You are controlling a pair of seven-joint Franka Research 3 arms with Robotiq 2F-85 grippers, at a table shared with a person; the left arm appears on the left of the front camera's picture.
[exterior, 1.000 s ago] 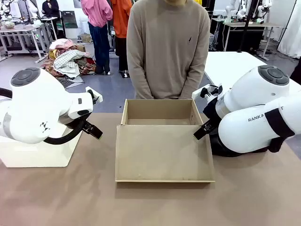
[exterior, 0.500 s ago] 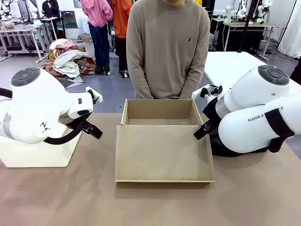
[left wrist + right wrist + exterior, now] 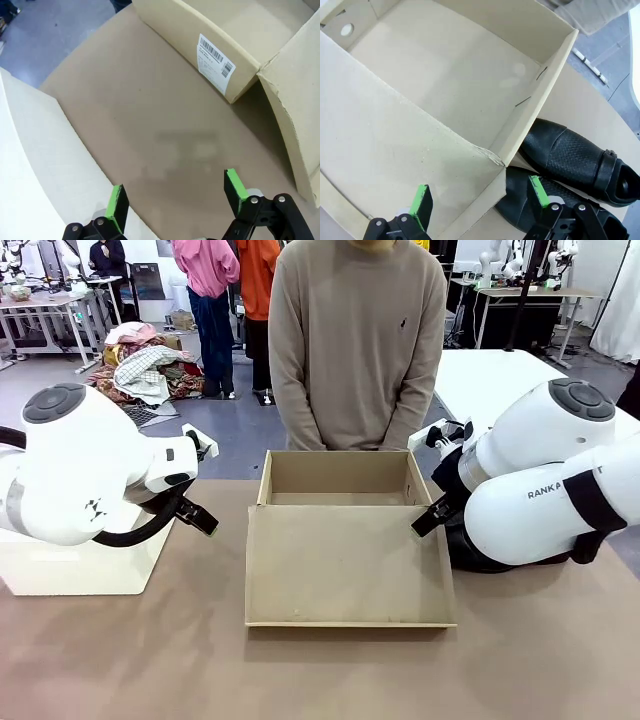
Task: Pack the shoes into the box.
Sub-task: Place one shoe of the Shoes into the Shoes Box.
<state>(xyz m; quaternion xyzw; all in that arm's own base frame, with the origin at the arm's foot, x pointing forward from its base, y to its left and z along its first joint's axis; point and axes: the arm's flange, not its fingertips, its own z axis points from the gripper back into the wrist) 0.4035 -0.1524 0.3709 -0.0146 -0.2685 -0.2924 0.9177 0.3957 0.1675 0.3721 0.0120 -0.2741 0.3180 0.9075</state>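
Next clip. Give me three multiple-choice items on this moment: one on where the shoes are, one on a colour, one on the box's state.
1. Where do the shoes lie relative to the box?
A. inside it
B. beside it, on the table
C. on its lid

2. What colour are the shoes?
A. brown
B. white
C. black

3. The box is:
A. open and empty
B. shut
C. open with one shoe in it

Answers:
1 B: the right wrist view shows both shoes outside the box's wall, on the table.
2 C: both are black all over.
3 A: the front view shows the lid folded flat and the bare cardboard floor.
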